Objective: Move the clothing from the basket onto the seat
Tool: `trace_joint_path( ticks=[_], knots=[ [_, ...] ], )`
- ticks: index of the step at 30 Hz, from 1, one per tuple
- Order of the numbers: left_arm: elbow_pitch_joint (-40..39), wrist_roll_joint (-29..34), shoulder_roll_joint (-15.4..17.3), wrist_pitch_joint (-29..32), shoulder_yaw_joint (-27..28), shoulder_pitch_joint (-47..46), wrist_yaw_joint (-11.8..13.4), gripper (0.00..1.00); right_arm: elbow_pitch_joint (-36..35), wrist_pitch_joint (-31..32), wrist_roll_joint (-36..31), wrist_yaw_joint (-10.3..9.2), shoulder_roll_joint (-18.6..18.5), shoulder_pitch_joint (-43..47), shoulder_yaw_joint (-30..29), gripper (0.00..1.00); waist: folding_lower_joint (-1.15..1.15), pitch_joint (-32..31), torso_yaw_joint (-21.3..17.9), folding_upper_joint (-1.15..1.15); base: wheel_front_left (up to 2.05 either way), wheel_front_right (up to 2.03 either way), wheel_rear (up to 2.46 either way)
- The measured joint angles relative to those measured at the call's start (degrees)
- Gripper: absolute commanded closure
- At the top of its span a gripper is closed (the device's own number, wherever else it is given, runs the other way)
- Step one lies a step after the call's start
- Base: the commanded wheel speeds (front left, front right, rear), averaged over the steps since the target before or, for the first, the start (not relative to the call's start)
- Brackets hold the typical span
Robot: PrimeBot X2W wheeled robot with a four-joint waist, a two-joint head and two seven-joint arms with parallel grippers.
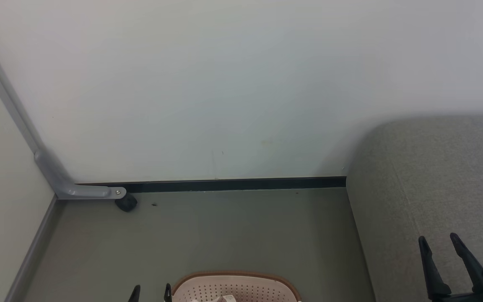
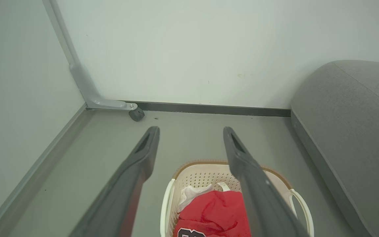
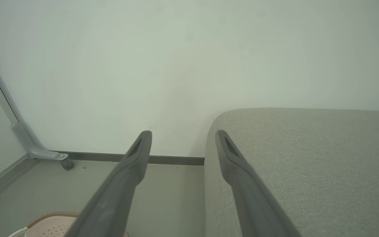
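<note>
The left gripper [image 2: 191, 131] hangs wide open and empty above the basket [image 2: 206, 174]. The red clothing [image 2: 215, 207] lies inside. The right gripper [image 3: 183, 135], likewise open and empty, hovers by the bare seat [image 1: 434, 167]. Nothing moved yet, I'd say.

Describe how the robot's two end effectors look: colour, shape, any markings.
The left end effector and the right end effector look alike. Each has two long, matte dark grey fingers that taper to narrow, rounded tips, with a slim elongated recess just below each tip. Their surfaces are plain, without lettering.
</note>
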Motion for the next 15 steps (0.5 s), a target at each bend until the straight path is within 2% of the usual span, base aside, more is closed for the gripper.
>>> trace_joint_path(
  ticks=[7, 15],
  knots=[
    [3.1, -5.1, 0.0, 0.6, -6.8, -0.7, 0.0, 0.0, -3.5, 0.0, -0.4, 1.01, -0.9, -0.1, -0.8, 0.0, 0.0, 2.5, -0.5, 0.0, 0.0, 0.0, 0.0],
    [6.6, -11.0, 0.0, 2.9, -16.6, -8.4, 0.0, 0.0, -9.3, 0.0, -0.3, 3.5, -2.9, -4.1, -3.2, 0.0, 0.0, 8.2, -1.7, 0.0, 0.0, 0.0, 0.0]
  ],
)
